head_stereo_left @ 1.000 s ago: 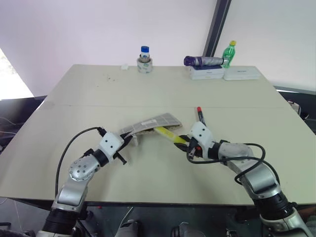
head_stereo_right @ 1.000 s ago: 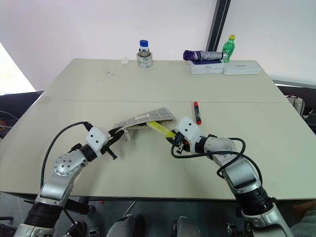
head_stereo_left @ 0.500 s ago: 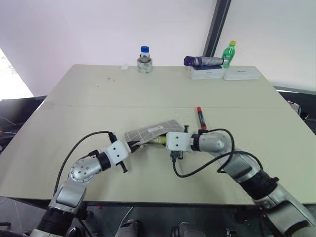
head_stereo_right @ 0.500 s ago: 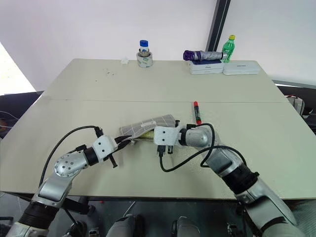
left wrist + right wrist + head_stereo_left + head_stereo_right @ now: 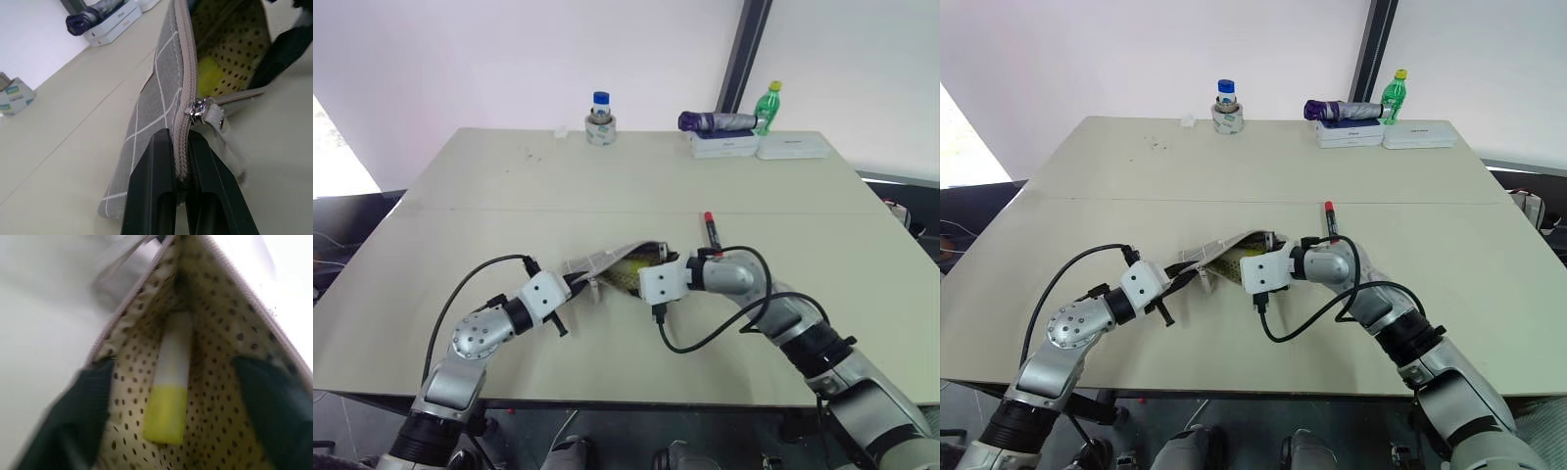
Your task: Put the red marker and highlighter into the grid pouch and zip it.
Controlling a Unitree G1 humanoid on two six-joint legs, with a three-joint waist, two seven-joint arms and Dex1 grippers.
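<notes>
Your left arm reaches in low from the near left, elbow bent out, forearm running up and right across the surface (image 5: 489,196). Its fingers (image 5: 177,161) are closed flat on the zipper edge of the pouch (image 5: 612,262), pinching the grey seam just behind the metal pull (image 5: 198,107). The hand points roughly level, toward the right.

Your right arm comes from the near right, folds at the elbow and lies across the surface so its white wrist block sits just right of the pouch mouth. Its fingers (image 5: 176,396) are spread wide, one black finger against each inner wall of the pouch, holding nothing. They point left and slightly down into the opening.

The pouch lies near the middle of the surface, between your two hands, its mouth held open toward the right so the yellow dotted lining shows. The highlighter (image 5: 168,396) lies inside it, on the lining, between the right fingers and apart from both; its yellow end is nearer the mouth and its pale end deeper in.

The marker (image 5: 711,229) lies on the surface outside the pouch, just beyond your right wrist on the far side, its red tip pointing away from you.

Along the far edge stand a blue-capped jar (image 5: 599,117) left of centre, and to the right a folded umbrella (image 5: 717,121) on white boxes (image 5: 759,146) beside a green bottle (image 5: 768,106).
</notes>
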